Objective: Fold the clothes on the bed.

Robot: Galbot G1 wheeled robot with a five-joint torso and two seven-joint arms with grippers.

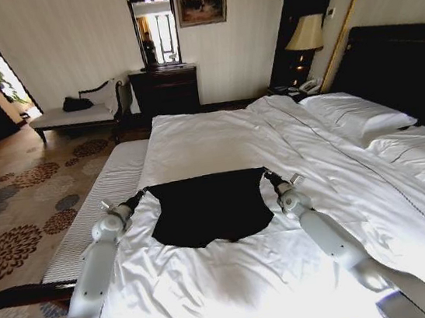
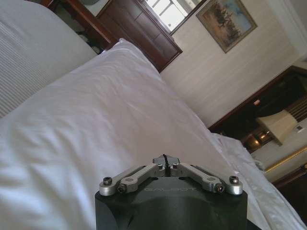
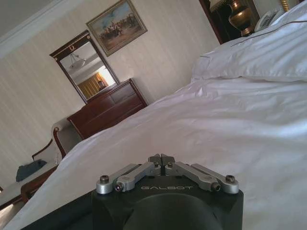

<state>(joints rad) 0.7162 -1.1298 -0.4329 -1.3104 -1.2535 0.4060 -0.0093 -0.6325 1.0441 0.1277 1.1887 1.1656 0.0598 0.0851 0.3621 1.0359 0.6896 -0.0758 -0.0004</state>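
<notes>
The clothes, one black garment, hang from my grippers above the white duvet of the bed (image 1: 218,139), with a straight far edge and a rounded near edge. My left gripper (image 1: 140,193) is at the far left corner of that edge, and my right gripper (image 1: 266,174) is at the far right corner. Each is shut on the cloth there. In the left wrist view the left gripper (image 2: 164,159) has its fingertips together above the duvet. The right wrist view shows the right gripper (image 3: 161,158) closed the same way, with a dark patch of the garment beside it.
White pillows (image 1: 356,116) and a dark headboard (image 1: 396,64) are at the right. A striped bench (image 1: 102,213) runs along the bed's left side. A chaise (image 1: 81,110), dresser (image 1: 166,90) and lamp (image 1: 306,33) stand by the far wall. Patterned carpet (image 1: 14,201) lies to the left.
</notes>
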